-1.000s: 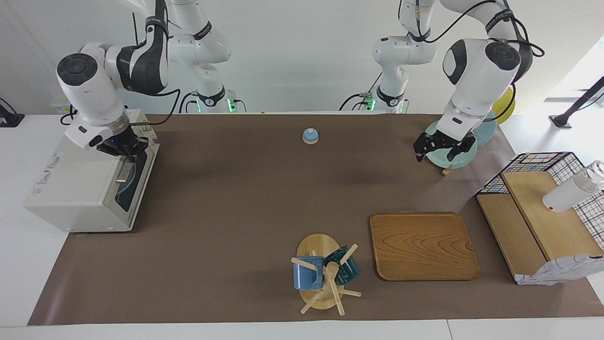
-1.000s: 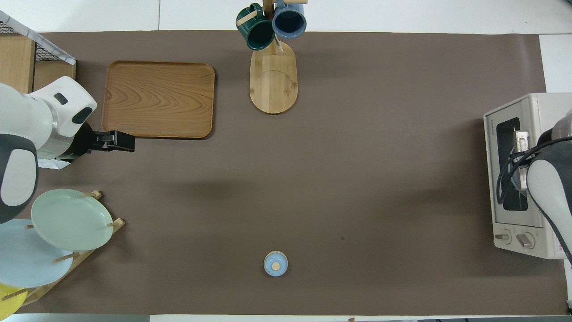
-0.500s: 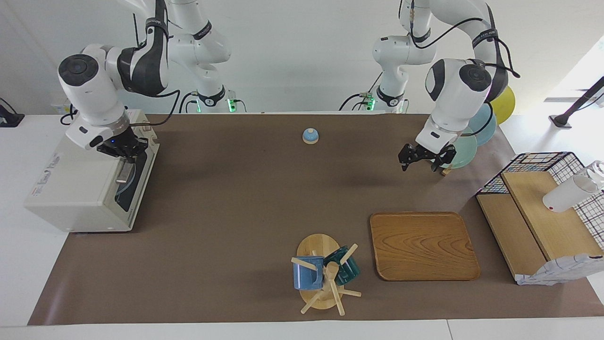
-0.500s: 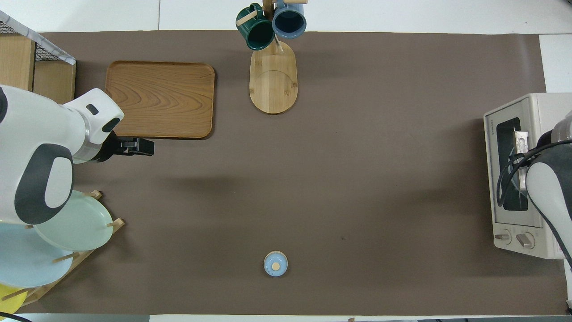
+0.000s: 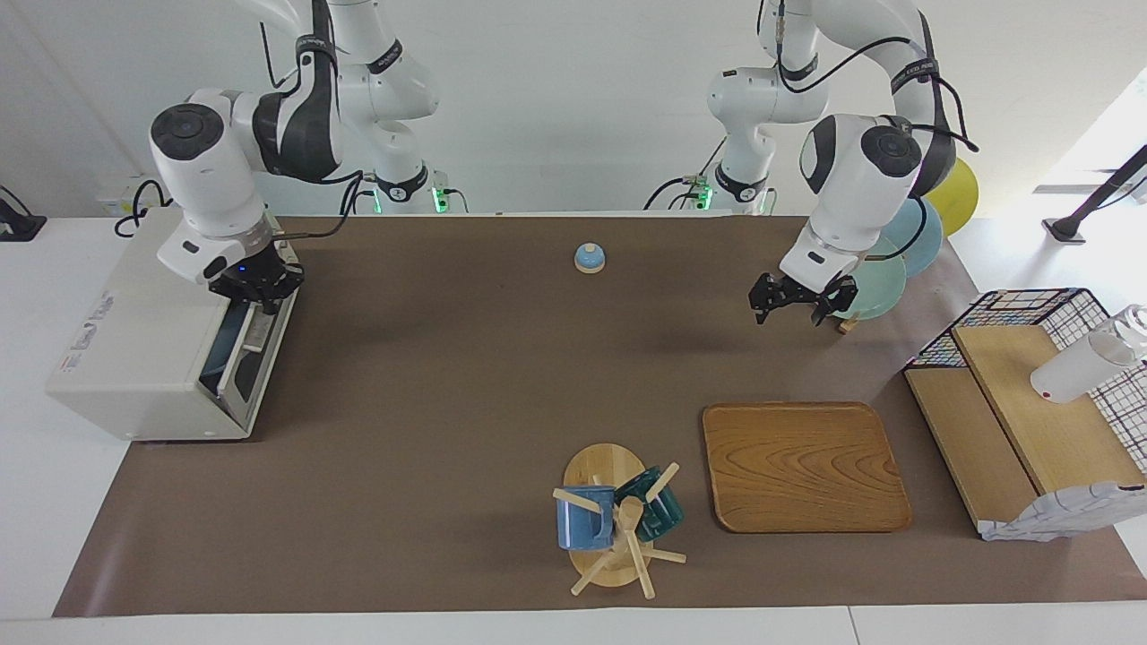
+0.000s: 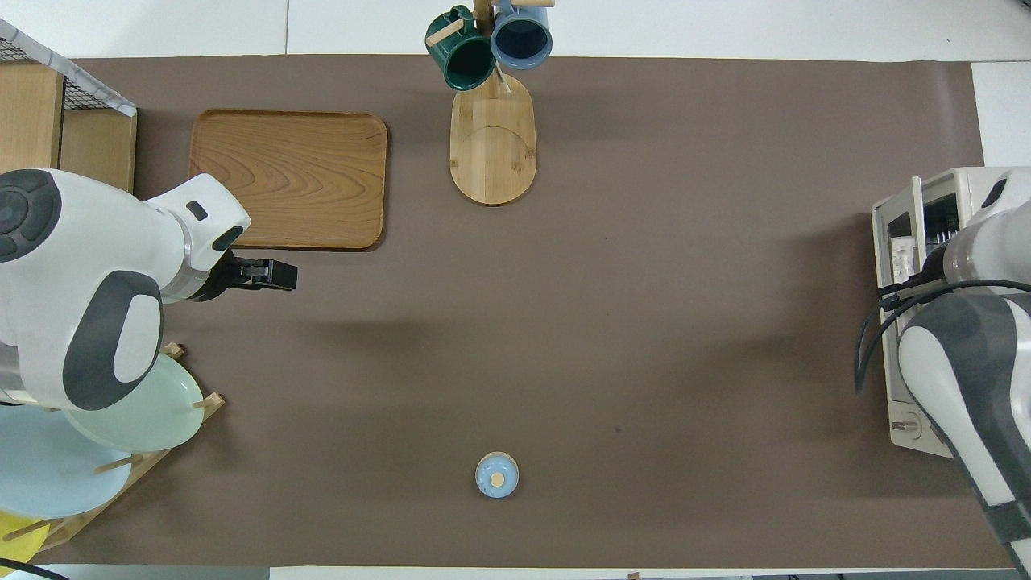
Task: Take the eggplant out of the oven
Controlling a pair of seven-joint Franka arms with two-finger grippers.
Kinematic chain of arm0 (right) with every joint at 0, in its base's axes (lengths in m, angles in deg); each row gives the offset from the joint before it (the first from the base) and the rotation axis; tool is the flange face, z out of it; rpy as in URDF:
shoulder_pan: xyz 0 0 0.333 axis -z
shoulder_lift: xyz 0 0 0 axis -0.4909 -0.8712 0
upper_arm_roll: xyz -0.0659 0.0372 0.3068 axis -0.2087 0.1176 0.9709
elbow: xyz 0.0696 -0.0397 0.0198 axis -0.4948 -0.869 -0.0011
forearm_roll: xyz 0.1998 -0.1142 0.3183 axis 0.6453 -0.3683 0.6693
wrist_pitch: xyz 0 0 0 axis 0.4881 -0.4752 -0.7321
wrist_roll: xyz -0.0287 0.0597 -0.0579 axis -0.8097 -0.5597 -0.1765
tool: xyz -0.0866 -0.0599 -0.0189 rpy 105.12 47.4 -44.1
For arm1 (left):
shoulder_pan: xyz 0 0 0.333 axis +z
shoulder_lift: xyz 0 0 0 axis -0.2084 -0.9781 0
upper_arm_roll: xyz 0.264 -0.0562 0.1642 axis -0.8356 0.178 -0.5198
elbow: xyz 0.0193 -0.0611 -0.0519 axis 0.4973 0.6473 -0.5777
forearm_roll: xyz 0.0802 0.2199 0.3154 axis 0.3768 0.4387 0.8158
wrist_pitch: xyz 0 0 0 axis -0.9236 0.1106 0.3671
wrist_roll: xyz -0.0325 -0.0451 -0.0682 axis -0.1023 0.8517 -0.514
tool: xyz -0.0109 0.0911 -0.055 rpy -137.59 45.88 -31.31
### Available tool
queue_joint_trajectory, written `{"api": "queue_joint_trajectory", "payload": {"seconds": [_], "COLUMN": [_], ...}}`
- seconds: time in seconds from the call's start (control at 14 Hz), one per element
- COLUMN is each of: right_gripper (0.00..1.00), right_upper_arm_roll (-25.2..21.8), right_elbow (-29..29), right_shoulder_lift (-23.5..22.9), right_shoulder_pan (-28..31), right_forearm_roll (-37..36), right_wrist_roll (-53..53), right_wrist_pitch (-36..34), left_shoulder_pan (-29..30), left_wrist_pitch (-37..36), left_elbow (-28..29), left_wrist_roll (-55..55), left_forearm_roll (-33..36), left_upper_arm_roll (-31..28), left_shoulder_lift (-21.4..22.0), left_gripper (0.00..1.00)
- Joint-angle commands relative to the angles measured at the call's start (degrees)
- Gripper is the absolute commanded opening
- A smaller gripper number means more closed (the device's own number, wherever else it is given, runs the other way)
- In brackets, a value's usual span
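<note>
In the facing view, the oven (image 5: 134, 358) is found at nine o'clock on the table, at the right arm's end. Its glass door (image 5: 237, 358) is tipped partly open from the top edge. The right gripper (image 5: 258, 285) is set against the upper edge of that door, at the end of the bar handle nearer to the robots. Whether it is clenched on the handle or released cannot be told. The eggplant cannot be made out, since what is seen through the gap of the door is dark. The left gripper (image 5: 789, 303) is held in the air at two o'clock, over bare brown mat just beside the plate rack (image 5: 874, 282). Its pincer is released and nothing is grasped. A small blue bell (image 5: 590, 258) is seen at twelve o'clock and a wooden tray (image 5: 802, 466) at four o'clock. In the overhead view, the oven (image 6: 896, 379) is placed at three o'clock and is largely covered by the right arm, though that gripper can still be partly seen. The left gripper (image 6: 278, 275) is shown at nine o'clock, over the mat just at six o'clock of the wooden tray (image 6: 286, 177). The bell (image 6: 497, 474) is seen at six o'clock.
</note>
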Motion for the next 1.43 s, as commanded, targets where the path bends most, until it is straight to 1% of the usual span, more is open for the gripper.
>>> {"api": "queue_joint_trajectory", "payload": {"seconds": [0.0,0.21,0.36,0.5,0.71,0.93,1.14,1.29,1.36], "right_gripper": [0.00,0.00,0.00,0.00,0.00,0.00,0.00,0.00,0.00], "right_upper_arm_roll": [-0.11,0.07,-0.02,-0.02,0.07,0.07,0.07,0.07,0.07], "right_elbow": [-2.65,-6.85,-8.36,-10.64,-11.00,-11.00,-11.00,-8.90,-6.37], "right_shoulder_lift": [-4.35,-5.15,-5.32,-5.76,-7.08,-8.66,-8.75,-9.01,-9.02], "right_shoulder_pan": [0.45,-1.39,-3.05,-3.86,-5.35,-6.23,-6.32,-8.15,-8.08], "right_forearm_roll": [-0.10,2.18,3.15,3.25,3.59,6.40,6.94,7.02,6.94], "right_wrist_roll": [2.48,3.55,6.09,7.94,11.28,11.73,11.99,12.78,12.61], "right_wrist_pitch": [7.25,14.18,16.30,19.90,20.35,20.53,20.79,18.52,14.33], "left_shoulder_pan": [-0.46,-0.46,-0.46,-0.46,-0.37,-0.46,-0.46,-0.46,-0.46], "left_wrist_pitch": [0.98,1.07,0.98,1.07,1.24,1.33,1.25,1.16,1.24], "left_elbow": [1.49,1.49,1.49,1.49,1.40,1.40,1.40,1.31,1.31], "left_wrist_roll": [0.25,0.25,0.25,0.25,0.08,0.08,0.17,0.08,0.16], "left_forearm_roll": [0.34,0.34,0.34,0.34,0.34,0.34,0.34,0.34,0.43], "left_upper_arm_roll": [-0.53,-0.53,-0.53,-0.53,-0.53,-0.53,-0.53,-0.62,-0.62], "left_shoulder_lift": [1.19,1.19,1.19,1.19,1.19,1.10,1.10,1.10,1.10], "left_gripper": [1.00,1.00,1.00,1.00,1.00,1.00,1.00,1.00,1.00]}}
